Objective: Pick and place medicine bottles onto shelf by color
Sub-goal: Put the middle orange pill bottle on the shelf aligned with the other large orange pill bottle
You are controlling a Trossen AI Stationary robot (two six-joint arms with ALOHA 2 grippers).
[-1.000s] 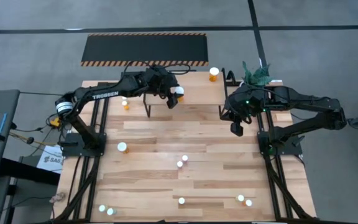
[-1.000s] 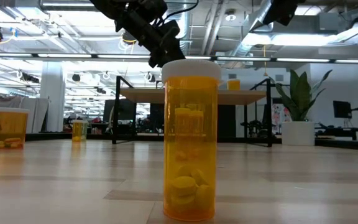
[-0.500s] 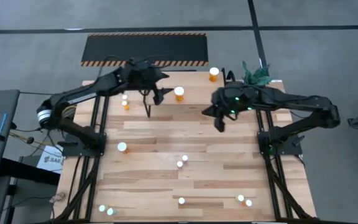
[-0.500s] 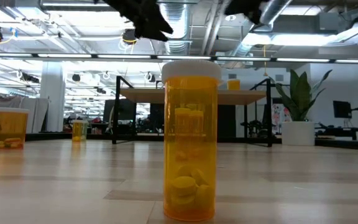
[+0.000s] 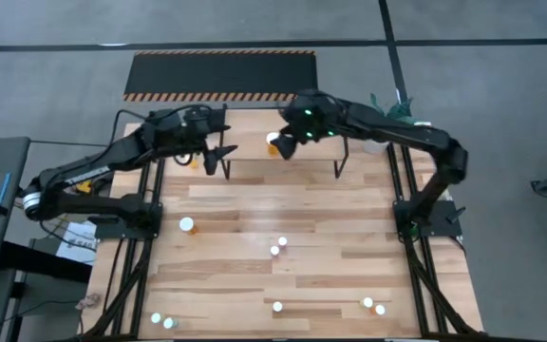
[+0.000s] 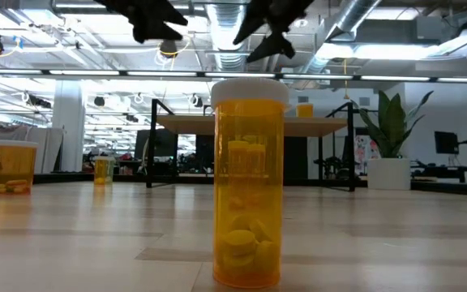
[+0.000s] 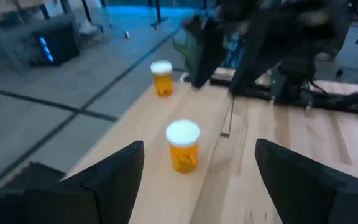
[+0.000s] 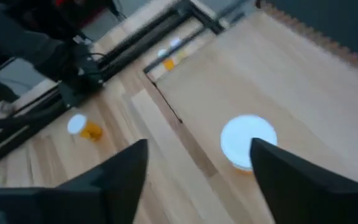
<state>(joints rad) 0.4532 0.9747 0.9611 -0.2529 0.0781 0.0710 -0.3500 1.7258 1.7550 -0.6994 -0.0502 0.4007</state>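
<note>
The shelf (image 5: pixel 250 128) stands at the table's far edge. An orange medicine bottle (image 5: pixel 273 143) with a white cap stands upright on its bottom on the shelf top; a second bottle (image 7: pixel 161 78) stands farther along it. My right gripper (image 5: pixel 285 144) hovers open over the nearer bottle (image 8: pixel 247 142), which shows ahead by one finger. My left gripper (image 5: pixel 218 160) is open with nothing between its fingers, left of the shelf and facing that bottle (image 7: pixel 182 146). Both grippers hang high in the low view, the left (image 6: pixel 152 20) and the right (image 6: pixel 266 40).
Several more bottles stand about the table: by the left edge (image 5: pixel 186 225), mid-table (image 5: pixel 275 250), along the near edge (image 5: pixel 277 307) (image 5: pixel 368 302). A large orange one (image 6: pixel 248 182) fills the low view. A potted plant (image 5: pixel 392 109) is at the far right.
My left gripper has drawn back from the bottle on the shelf toward the table's left edge, rising a little; the bottle stays upright where it was set. My right gripper has swung from the table's right side over the shelf to that bottle and has opened.
</note>
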